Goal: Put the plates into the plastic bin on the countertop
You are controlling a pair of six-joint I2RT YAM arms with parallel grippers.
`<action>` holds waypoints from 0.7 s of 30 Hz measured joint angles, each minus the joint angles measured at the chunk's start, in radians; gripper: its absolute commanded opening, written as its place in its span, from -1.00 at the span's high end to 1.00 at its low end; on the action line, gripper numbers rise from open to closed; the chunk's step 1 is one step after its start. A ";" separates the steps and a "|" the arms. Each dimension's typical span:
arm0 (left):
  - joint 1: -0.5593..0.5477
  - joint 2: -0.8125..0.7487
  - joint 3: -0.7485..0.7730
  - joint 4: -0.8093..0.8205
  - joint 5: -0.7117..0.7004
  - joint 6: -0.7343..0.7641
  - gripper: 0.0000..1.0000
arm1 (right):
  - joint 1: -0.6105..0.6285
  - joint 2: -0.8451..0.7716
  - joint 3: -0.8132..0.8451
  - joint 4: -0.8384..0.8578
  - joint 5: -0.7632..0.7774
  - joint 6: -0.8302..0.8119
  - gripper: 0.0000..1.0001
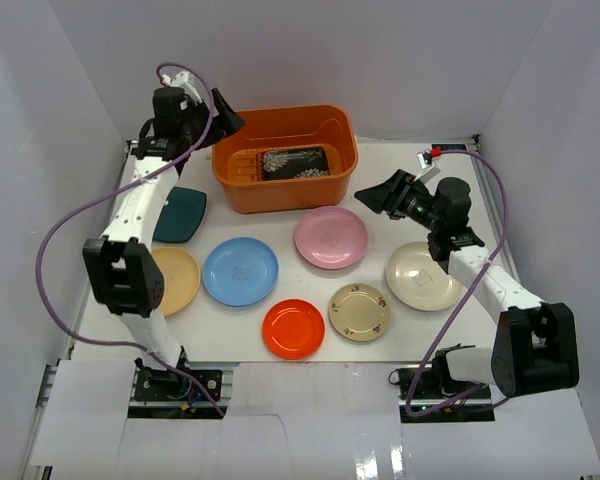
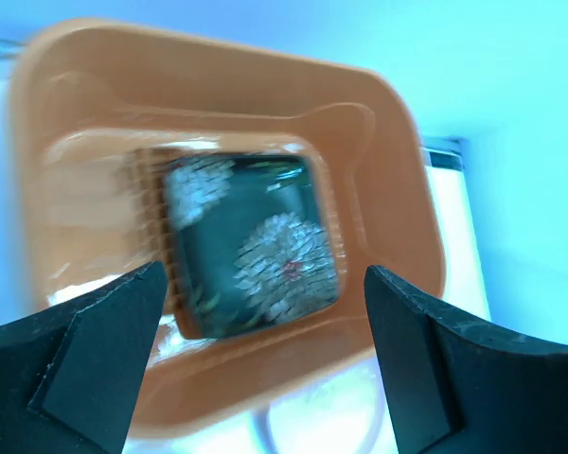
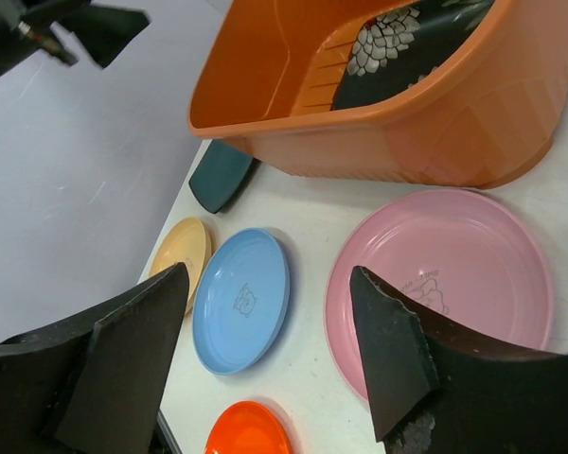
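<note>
The orange plastic bin [image 1: 280,190] stands at the back of the white countertop [image 1: 280,225]. The black flowered plate [image 1: 295,163] lies inside it, also in the left wrist view [image 2: 251,241]. On the countertop lie the teal square plate [image 1: 180,214], tan-yellow plate [image 1: 178,280], blue plate [image 1: 240,271], pink plate [image 1: 331,237], red plate [image 1: 293,329], beige patterned plate [image 1: 359,311] and cream plate [image 1: 423,276]. My left gripper [image 1: 225,120] is open and empty above the bin's left rim. My right gripper [image 1: 372,193] is open and empty, just right of the pink plate [image 3: 454,274].
White wall panels enclose the countertop on the left, back and right. A purple cable [image 1: 55,235] loops beside the left arm. A small red and white connector [image 1: 432,154] is attached to my right gripper's wrist.
</note>
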 measured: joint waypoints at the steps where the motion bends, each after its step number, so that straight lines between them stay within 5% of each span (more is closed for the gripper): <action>1: 0.000 -0.070 -0.071 0.010 -0.057 0.010 -0.84 | 0.002 -0.006 0.000 -0.003 0.004 -0.004 -0.46; 9: 0.093 -0.582 -0.682 0.155 -0.391 -0.006 -0.67 | 0.064 -0.037 0.000 -0.008 0.013 -0.043 -0.30; 16: 0.447 -0.597 -0.950 0.154 -0.271 -0.082 -0.52 | 0.183 -0.063 -0.001 -0.035 0.009 -0.106 -0.29; 21: 0.542 -0.575 -1.047 0.192 -0.166 -0.106 -0.43 | 0.219 -0.064 -0.020 -0.040 -0.003 -0.145 -0.20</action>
